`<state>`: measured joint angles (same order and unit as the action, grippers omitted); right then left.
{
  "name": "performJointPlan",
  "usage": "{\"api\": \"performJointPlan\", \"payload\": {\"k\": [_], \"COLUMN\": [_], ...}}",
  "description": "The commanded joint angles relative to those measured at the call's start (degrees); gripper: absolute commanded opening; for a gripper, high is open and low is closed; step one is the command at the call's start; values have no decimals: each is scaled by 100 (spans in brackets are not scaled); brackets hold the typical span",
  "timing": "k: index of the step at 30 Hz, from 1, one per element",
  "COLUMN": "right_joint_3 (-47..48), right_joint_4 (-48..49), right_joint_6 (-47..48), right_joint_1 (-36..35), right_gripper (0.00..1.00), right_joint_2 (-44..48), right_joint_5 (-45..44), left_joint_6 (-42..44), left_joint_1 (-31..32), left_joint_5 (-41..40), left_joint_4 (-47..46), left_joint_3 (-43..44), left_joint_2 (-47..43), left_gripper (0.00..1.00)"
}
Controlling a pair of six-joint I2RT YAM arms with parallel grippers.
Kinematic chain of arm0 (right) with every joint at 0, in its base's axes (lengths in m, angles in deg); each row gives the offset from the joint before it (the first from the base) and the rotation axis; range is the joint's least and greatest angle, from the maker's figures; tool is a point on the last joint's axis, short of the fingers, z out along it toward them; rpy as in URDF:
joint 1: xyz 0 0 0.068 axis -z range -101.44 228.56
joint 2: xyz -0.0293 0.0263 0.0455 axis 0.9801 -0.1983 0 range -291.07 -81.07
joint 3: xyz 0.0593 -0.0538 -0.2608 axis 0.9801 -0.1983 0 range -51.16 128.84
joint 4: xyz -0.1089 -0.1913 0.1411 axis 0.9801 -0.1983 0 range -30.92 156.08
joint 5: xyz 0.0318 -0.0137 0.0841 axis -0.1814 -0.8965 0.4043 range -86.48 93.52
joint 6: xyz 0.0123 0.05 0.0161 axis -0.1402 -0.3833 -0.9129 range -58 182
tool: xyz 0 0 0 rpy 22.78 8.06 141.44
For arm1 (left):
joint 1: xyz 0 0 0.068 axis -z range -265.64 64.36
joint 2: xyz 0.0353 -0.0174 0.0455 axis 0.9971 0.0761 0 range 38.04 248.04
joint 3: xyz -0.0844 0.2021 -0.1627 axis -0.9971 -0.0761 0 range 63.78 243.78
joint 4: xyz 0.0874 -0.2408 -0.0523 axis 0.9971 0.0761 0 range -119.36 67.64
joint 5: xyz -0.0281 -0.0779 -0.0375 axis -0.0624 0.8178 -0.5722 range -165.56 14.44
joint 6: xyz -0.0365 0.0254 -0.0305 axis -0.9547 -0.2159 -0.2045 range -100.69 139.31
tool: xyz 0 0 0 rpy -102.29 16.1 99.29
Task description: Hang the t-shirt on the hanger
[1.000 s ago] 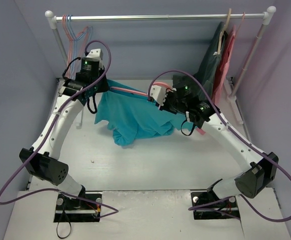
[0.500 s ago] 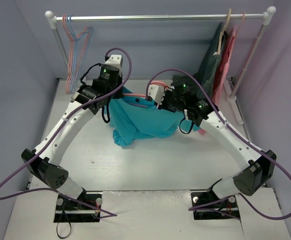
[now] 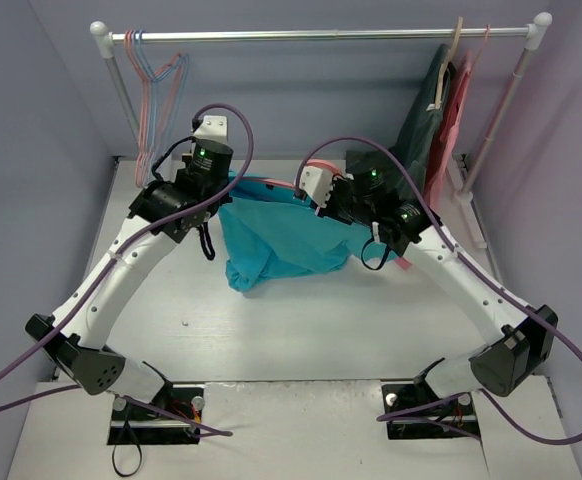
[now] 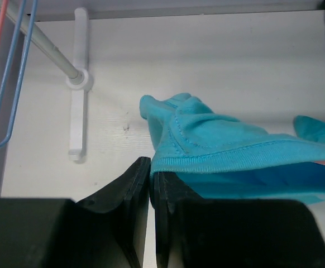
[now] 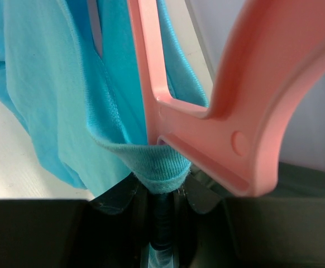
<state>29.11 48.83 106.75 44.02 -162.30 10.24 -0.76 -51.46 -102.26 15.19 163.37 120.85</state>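
The teal t-shirt (image 3: 281,235) hangs in the air between my two grippers, its lower end bunched on the table. The salmon-pink hanger (image 3: 271,186) runs through it; one end sticks out past the right arm. My left gripper (image 3: 226,192) is shut on the shirt's ribbed collar (image 4: 218,159), jaws together (image 4: 151,170). My right gripper (image 3: 321,205) is shut on the shirt's ribbed collar (image 5: 162,167). The hanger's junction (image 5: 229,111) lies right against its fingertips (image 5: 132,192). I cannot tell whether the hanger is pinched too.
A clothes rail (image 3: 321,35) spans the back. A light-blue and a pink wire hanger (image 3: 156,80) hang at its left end, also in the left wrist view (image 4: 0,67). A dark garment (image 3: 426,120) and a pink garment (image 3: 458,110) hang at its right. A rack foot (image 4: 79,111) stands on the table.
My left gripper has carried the shirt's edge to the right, toward the right gripper, then eased back a little. The shirt hangs narrower. The right gripper has barely moved.
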Motion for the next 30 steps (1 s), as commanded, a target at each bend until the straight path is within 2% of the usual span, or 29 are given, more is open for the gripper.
{"api": "performJointPlan", "payload": {"k": [1,13,17,22,23,26,29,30], "right_joint_3": [129,6,-20,-117,-169,-344,-555,-591], "right_joint_4": [636,1259,1654,1875,1866,1866,1866,1840], "right_joint_6": [-186,-371,-485,-467,-433,-380,-371,-362], "right_joint_1": [27,-219,-263,-228,-176,-9,158,263], "right_gripper": [0,0,0,0,0,0,0,0], "right_joint_2": [362,266,231,309,336,441,564,582], "right_joint_5": [-224,5,-39,75,136,363,671,734], "left_joint_6": [127,-198,-339,-392,-348,-59,617,1097], "left_joint_1": [2,449,756,819,819,819,819,810], "left_joint_5": [-416,296,288,306,306,323,604,683], "left_joint_4": [150,-8,9,-114,-122,-236,-543,-701], "left_joint_3": [429,1009,1089,992,1001,1045,1027,1027], "left_joint_2": [7,341,456,438,421,333,44,-27], "left_gripper": [10,10,10,11,20,24,30,34]}}
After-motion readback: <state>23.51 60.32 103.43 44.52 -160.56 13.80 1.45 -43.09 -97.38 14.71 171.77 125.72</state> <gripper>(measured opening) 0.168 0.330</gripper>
